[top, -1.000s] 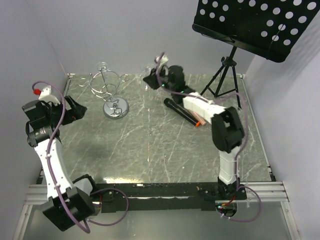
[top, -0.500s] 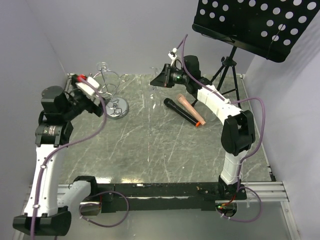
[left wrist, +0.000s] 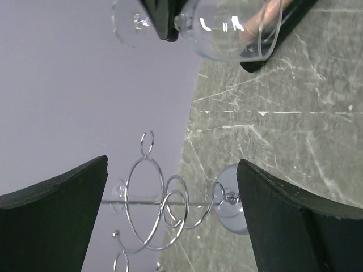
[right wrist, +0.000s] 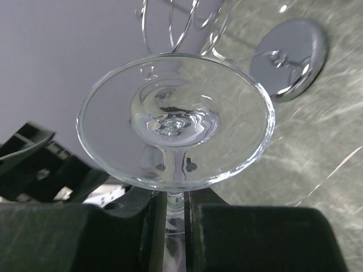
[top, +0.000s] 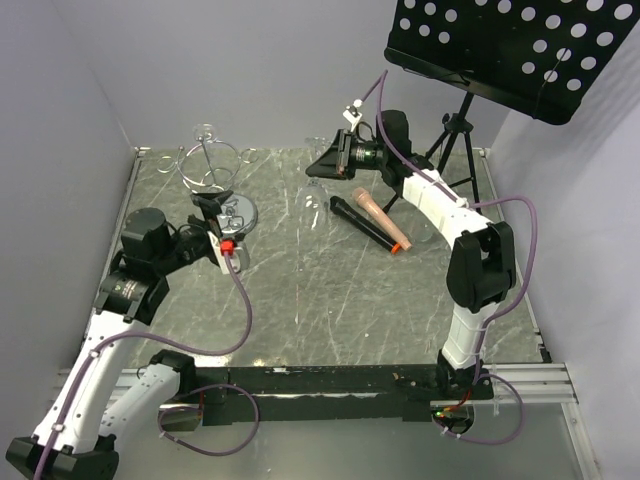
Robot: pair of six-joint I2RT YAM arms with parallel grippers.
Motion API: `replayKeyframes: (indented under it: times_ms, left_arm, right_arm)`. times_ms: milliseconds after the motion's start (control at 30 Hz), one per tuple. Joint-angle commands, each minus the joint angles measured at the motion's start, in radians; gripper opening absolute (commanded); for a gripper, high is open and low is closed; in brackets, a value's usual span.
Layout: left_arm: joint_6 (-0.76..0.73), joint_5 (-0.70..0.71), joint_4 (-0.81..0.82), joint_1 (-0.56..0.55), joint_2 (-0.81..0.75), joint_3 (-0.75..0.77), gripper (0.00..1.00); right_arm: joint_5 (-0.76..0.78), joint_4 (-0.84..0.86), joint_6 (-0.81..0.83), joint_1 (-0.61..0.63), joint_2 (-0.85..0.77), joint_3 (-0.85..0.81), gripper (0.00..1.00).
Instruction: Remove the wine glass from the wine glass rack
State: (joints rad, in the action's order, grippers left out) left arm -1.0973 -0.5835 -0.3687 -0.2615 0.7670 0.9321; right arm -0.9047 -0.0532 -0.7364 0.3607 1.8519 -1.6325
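Worktop in a grey-green marble pattern carries everything. Nearest, at about 9 o'clock, the left claw stands spread wide and grips nothing, pointing at the wine glass rack close beyond it at 10 o'clock. One rack is in view: a small chrome wire stand, upright, with a round mirror-like base, a thin central pole and curled loops at the top. Farther back, at 1 o'clock, one black microphone with an orange tip and one peach-coloured tube lie side by side. At 12 o'clock, well apart from the rack and off toward its 3 o'clock, the right claw is pressed together on the stem of the wine glass, pinching it just above the bowl. One glass is in view: clear, with a broad round foot, a slim stem and a rounded bowl, held foot uppermost with the bowl hanging below. Whether its rim touches the surface cannot be told. Farthest, at 2 o'clock, stands one black tripod music stand with a perforated desk.
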Motion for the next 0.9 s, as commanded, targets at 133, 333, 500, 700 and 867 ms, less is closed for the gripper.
replayKeyframes:
  times_ms: [133,333,500,700,867]
  left_arm:
    - [-0.177,-0.11,0.131,-0.05,-0.026,-0.085,1.0]
    - [-0.161,-0.17,0.223,-0.076,-0.057,-0.153,1.0]
    - [-0.303,-0.145,0.238,-0.166,-0.049,-0.205,1.0]
    - [-0.256,0.065,0.344,-0.393,0.133,-0.119,1.0]
    - [-0.323,0.017,0.361,-0.404,0.186,-0.107,1.0]
  right_arm:
    - [-0.088,-0.174,0.081,-0.016,-0.105,-0.041,0.0]
    - [-0.104,-0.398,0.19,-0.014,-0.125,-0.055,0.0]
    - [-0.249,-0.205,-0.088,-0.029,-0.066,0.054,0.0]
    - [-0.229,-0.235,-0.156,-0.089,-0.028,-0.039,0.0]
    - [-0.227,-0.222,-0.236,-0.068,-0.055,0.049,0.0]
